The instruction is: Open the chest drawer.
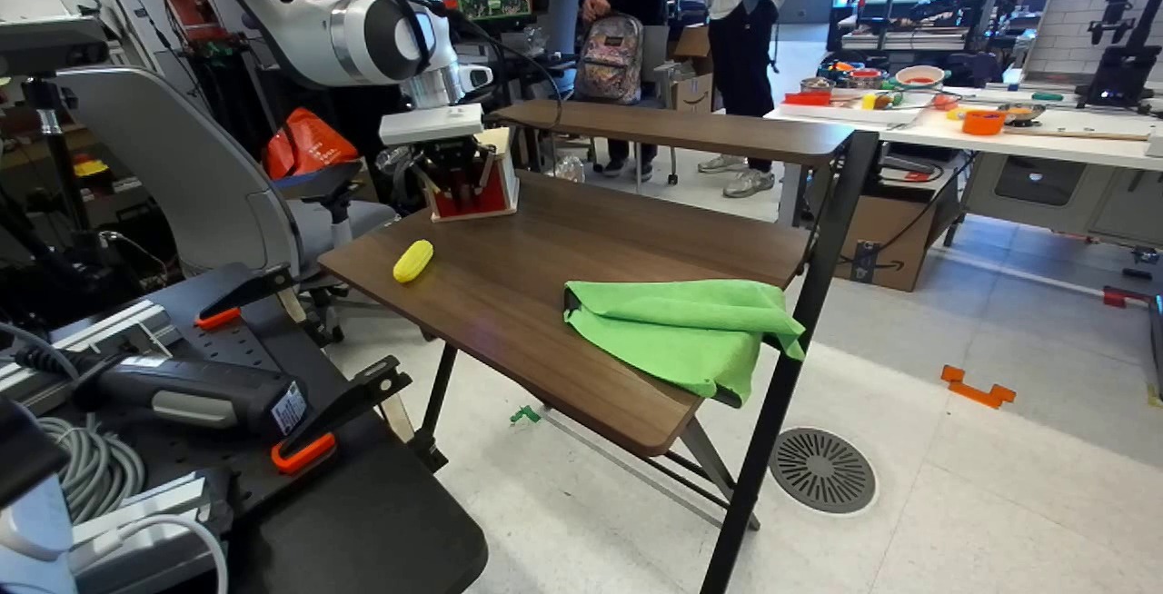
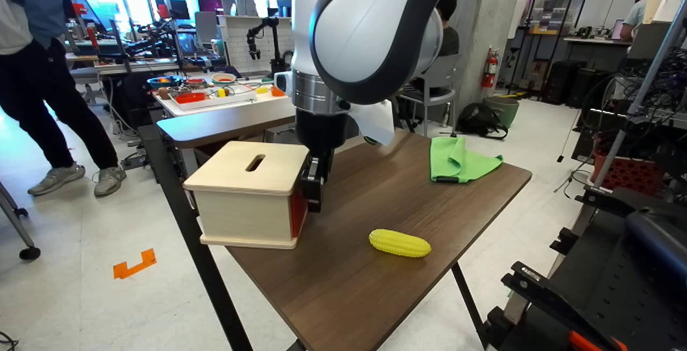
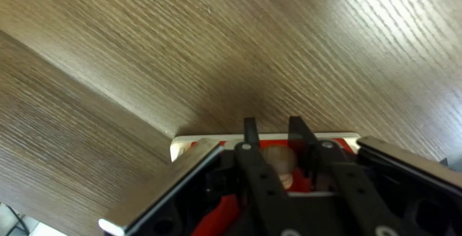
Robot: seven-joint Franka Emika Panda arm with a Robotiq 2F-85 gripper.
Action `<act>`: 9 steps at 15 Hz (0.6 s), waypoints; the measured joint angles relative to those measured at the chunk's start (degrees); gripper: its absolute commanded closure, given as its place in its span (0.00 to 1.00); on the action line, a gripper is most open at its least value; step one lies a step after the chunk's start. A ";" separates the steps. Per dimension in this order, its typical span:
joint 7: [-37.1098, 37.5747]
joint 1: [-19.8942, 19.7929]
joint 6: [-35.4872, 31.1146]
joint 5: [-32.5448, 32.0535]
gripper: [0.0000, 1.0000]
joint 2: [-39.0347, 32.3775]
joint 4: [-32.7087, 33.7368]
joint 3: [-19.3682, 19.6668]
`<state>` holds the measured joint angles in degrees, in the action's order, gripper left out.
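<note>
The black two-fingered gripper (image 3: pixel 273 124) partly hides the red drawer front (image 3: pixel 301 183) and its blurred, round wooden knob (image 3: pixel 278 158) in the wrist view; contact with the knob is unclear.

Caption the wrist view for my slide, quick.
Claw straddling the round knob on the red drawer front, firm grip unconfirmed.

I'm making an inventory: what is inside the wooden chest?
Through the slot in its lid, only darkness shows. The lid, pale side wall and red front cover the rest, so whether anything lies inside cannot be told.
</note>
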<state>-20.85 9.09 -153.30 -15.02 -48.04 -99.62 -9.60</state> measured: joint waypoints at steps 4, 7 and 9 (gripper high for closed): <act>0.03 -0.22 0.32 0.00 0.93 1.25 -2.03 0.40; 0.08 -0.27 0.93 -0.03 0.93 2.68 -4.19 1.04; 0.08 -0.33 1.43 -0.03 0.93 3.55 -5.51 1.42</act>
<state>-20.77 8.76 -151.87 -15.05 -44.50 -105.13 -8.18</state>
